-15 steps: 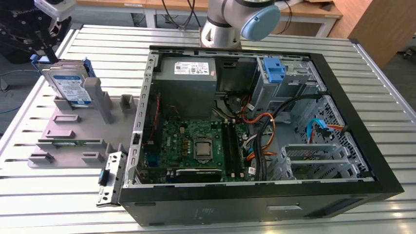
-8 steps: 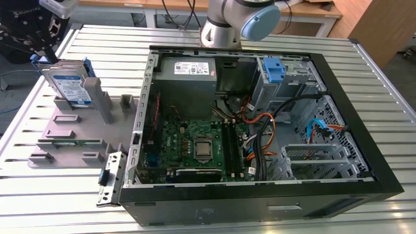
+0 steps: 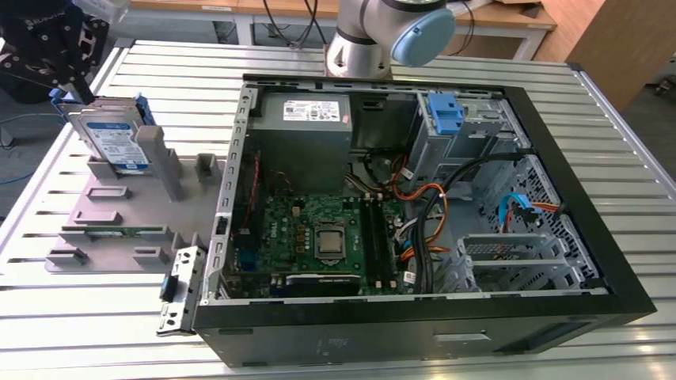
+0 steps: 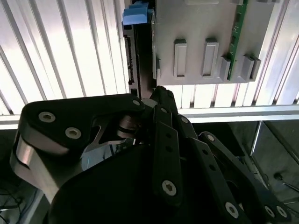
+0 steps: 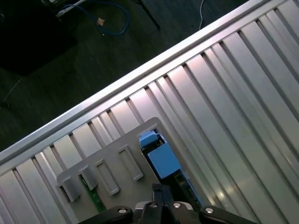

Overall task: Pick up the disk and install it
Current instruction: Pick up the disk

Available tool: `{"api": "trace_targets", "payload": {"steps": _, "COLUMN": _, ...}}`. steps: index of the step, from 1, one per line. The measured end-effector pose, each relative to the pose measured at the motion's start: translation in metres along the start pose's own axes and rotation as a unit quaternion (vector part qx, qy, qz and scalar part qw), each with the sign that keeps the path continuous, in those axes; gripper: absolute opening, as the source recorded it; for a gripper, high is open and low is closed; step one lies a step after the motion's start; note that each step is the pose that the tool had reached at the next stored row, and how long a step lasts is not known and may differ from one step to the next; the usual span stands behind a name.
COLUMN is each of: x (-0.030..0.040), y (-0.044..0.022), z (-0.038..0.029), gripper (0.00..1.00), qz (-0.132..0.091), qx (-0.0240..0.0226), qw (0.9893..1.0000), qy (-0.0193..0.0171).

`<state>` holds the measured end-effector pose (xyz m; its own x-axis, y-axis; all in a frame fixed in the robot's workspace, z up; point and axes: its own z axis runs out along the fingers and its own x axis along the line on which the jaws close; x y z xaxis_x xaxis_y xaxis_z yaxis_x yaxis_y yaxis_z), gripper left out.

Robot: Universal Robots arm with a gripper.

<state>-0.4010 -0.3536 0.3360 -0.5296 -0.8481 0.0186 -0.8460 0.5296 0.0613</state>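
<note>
The disk (image 3: 110, 138) stands on edge in a grey holder (image 3: 127, 207) at the exterior view's left, silver with a blue-and-white label and blue rails. My black gripper (image 3: 76, 84) hangs just over the disk's upper corner, close to it or touching it. In the first wrist view the gripper (image 5: 157, 192) has its fingers pressed together, shut, beside the disk's blue rail (image 5: 162, 161). In the second wrist view the gripper (image 4: 156, 93) ends at the disk's dark edge (image 4: 135, 60), under a blue rail tab (image 4: 135, 14).
An open computer case (image 3: 591, 261) lies on the slatted metal table (image 3: 95, 332), with a motherboard (image 3: 317, 237), a grey power supply (image 3: 306, 111) and a drive cage with a blue bracket (image 3: 444, 112). The holder also carries a green memory stick (image 3: 116, 232). The arm's base (image 3: 359, 39) stands behind the case.
</note>
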Motion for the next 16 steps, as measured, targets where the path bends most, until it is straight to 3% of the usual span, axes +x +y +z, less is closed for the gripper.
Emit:
{"api": "trace_targets", "payload": {"steps": 4, "x": 0.0, "y": 0.0, "z": 0.0002, "gripper": 0.11, "qz": -0.036, "qx": 0.0007, "qw": 0.9994, "qy": 0.0022}}
{"api": "trace_targets", "payload": {"steps": 8, "x": 0.0, "y": 0.0, "z": 0.0005, "gripper": 0.11, "qz": -0.071, "qx": 0.0017, "qw": 0.9975, "qy": 0.0042}}
{"api": "trace_targets", "payload": {"steps": 11, "x": 0.0, "y": 0.0, "z": 0.0007, "gripper": 0.11, "qz": -0.095, "qx": 0.0026, "qw": 0.9954, "qy": 0.0054}}
{"api": "trace_targets", "payload": {"steps": 16, "x": 0.0, "y": -0.0001, "z": 0.0009, "gripper": 0.11, "qz": -0.137, "qx": 0.0041, "qw": 0.9905, "qy": 0.0076}}
